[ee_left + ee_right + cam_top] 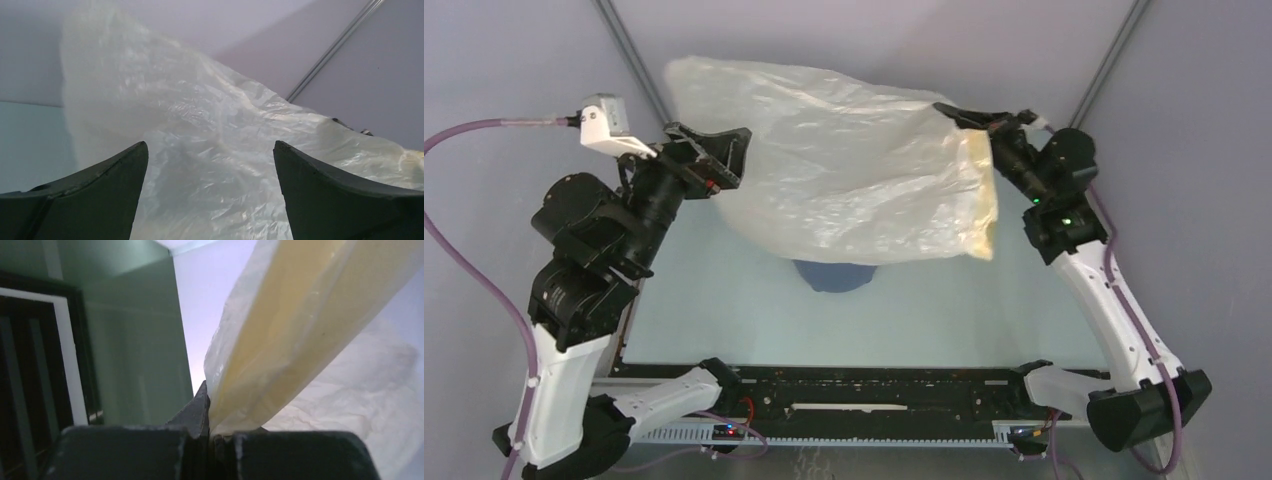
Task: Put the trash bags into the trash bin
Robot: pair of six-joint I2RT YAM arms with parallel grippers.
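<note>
The translucent white trash bag [844, 170] hangs in the air across the middle, its pale yellow rim band [979, 195] at the right end. My right gripper [964, 118] is shut on the bag's yellow rim [270, 350] and holds it up. My left gripper [724, 155] is open at the bag's left side, and the bag [210, 165] fills the space between and beyond its fingers. The blue trash bin [834, 275] stands on the table below the bag; only its near edge shows under the plastic.
The table's pale green surface [984, 310] lies around the bin. A black rail [874, 390] runs along the near edge between the arm bases. Grey walls with metal corner struts [629, 50] close the back.
</note>
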